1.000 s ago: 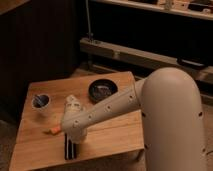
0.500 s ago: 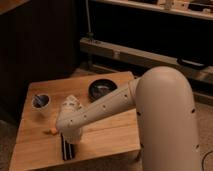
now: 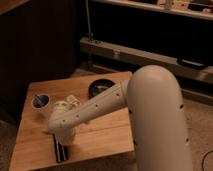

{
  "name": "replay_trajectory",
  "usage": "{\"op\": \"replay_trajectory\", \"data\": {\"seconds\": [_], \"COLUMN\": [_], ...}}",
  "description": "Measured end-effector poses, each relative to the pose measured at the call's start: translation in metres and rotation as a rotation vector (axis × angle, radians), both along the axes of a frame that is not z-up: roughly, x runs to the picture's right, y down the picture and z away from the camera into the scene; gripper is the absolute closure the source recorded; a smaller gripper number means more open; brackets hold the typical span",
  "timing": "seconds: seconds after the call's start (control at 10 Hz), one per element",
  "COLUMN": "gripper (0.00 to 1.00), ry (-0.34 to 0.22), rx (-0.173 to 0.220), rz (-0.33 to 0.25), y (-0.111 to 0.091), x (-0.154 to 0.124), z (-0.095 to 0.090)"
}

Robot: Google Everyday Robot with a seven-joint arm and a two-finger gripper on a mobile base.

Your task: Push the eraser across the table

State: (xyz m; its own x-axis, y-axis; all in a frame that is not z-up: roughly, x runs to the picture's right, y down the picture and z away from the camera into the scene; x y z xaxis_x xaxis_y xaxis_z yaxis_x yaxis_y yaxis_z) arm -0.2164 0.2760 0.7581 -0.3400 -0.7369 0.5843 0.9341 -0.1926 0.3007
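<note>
The arm had swung further to the left over the last second, its wrist end coming down low over the near-left part of the desk (image 3: 107,137). The claw (image 3: 64,141) itself was hidden under the wrist housing; it was shut and, as far as could be seen, held nothing. The eraser (image 3: 60,150) lay just below it, close to the near edge, running lengthwise toward the viewer, with its far end tucked under the wrist. It looked to have slid a little to the left as the arm advanced, which suggested the closed claw was already bearing on it, though the actual contact could not be seen.

Behind the arm, the white tube (image 3: 64,105) showed partly, and the small cup (image 3: 40,102) stood near the far-left corner. The dark bowl (image 3: 100,88) sat toward the far edge, well apart from the eraser. The carrot seen earlier was now covered by the arm.

Judging from this, the push had begun, but little desk remained toward the near edge.
</note>
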Motion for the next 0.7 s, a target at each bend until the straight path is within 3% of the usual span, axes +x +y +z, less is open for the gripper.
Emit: {"op": "replay_trajectory", "data": {"seconds": [0.7], "gripper": [1.0], "ry": [-0.083], "rx": [-0.015], "rz": [-0.047], "y": [0.008], "x": [-0.039], "z": [-0.012]}}
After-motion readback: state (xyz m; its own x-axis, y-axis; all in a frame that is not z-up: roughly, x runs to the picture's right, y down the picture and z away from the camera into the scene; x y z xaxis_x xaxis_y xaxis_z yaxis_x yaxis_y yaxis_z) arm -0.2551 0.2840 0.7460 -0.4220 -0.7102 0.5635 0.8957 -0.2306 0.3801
